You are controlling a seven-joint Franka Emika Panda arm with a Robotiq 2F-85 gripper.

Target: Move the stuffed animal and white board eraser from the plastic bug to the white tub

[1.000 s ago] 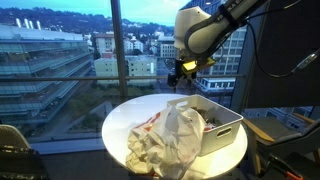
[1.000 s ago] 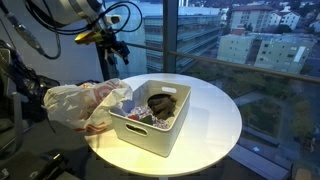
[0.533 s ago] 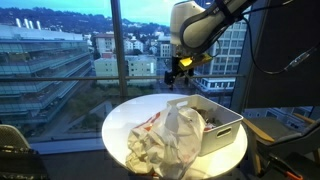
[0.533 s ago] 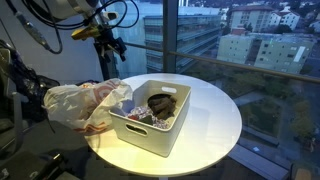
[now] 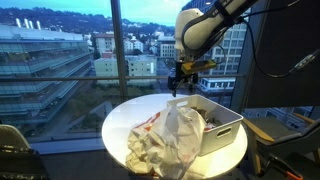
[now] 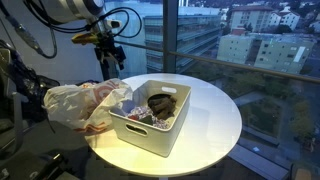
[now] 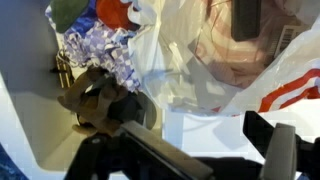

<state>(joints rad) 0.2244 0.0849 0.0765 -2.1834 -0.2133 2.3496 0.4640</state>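
Note:
A crumpled clear plastic bag (image 5: 165, 140) with red print lies on the round white table (image 5: 118, 125), against a white tub (image 5: 228, 127). It shows in both exterior views (image 6: 72, 105). A brown stuffed animal (image 6: 160, 103) lies inside the tub (image 6: 150, 142) among colourful items, and also shows in the wrist view (image 7: 95, 100). I cannot make out a white board eraser. My gripper (image 5: 181, 88) hangs above the bag's far edge, near the tub's corner, well clear of both. It is open and empty in the wrist view (image 7: 200, 150), with the bag (image 7: 230, 60) below it.
Large windows stand right behind the table (image 6: 215, 125). A dark cluttered stand (image 6: 20, 70) sits beside the table edge. Cables trail from the arm (image 5: 215, 25).
The gripper has shifted slightly and dipped a little above the bag. The bag, tub and its contents have not moved.

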